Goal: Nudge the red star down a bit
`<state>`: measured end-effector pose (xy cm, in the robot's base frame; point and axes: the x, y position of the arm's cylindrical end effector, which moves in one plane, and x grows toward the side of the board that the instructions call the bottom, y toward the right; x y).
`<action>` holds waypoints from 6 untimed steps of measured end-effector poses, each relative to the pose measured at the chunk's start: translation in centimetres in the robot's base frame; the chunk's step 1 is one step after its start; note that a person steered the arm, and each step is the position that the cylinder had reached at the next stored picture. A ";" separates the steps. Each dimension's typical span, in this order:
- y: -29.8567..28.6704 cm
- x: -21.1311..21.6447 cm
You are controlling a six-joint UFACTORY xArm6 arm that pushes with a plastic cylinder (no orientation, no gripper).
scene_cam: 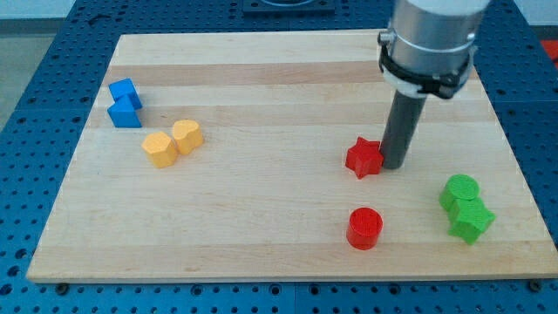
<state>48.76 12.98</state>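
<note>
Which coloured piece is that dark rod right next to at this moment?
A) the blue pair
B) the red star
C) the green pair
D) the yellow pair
B: my tip stands right against the red star on its right in the view, while the other pieces lie well away.

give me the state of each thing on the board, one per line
my tip: down at the board, against the red star's right side
red star: flat, touching the tip
red cylinder: upright, alone
green blocks: two, touching
yellow blocks: two, touching
blue blocks: two, touching
</note>
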 end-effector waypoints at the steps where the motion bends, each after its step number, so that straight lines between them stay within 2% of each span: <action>1: 0.6 -2.0; 2: 0.6 -8.2; 3: 0.2 -11.1; 5: 0.4 -3.3; 6: -0.4 -1.5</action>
